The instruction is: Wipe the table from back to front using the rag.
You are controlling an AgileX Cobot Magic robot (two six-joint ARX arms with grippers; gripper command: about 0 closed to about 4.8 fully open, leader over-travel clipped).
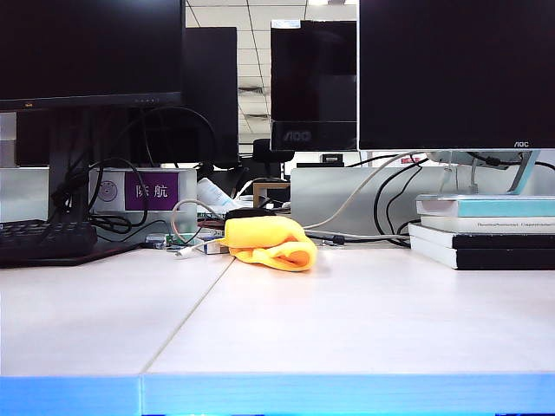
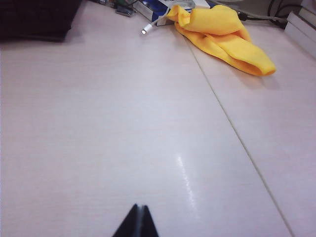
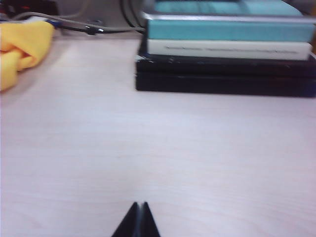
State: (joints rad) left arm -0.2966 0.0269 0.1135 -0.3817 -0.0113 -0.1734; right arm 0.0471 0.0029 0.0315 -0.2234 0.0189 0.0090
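On the far left of the exterior view a black keyboard (image 1: 43, 240) lies on the wide pale off-white table (image 1: 286, 321), under a dark monitor (image 1: 91, 52). Behind it stands a grey box with a purple label (image 1: 145, 192), wrapped in black cables. A loose white cable with a small plug (image 2: 146, 29) ends on the desk just left of the rag. A thin straight seam (image 1: 195, 305) runs from the back of the table toward its light blue front edge (image 1: 347, 394).

The soft bright yellow microfibre rag (image 1: 269, 243) sits bunched and folded at the back of the table, near the middle, just right of the seam, touched by neither arm.

To the right, a stack of books (image 1: 486, 230) with a teal one on top and black ones beneath rests at the back under another dark monitor (image 1: 455, 74).

No arm shows in the exterior view. In its wrist view the left gripper (image 2: 138, 221) hangs over bare table, well short of the rag, its black fingertips pressed together and empty. The right gripper (image 3: 138, 219) is likewise pressed together and empty, over bare table in front of the books, the rag off to one side.
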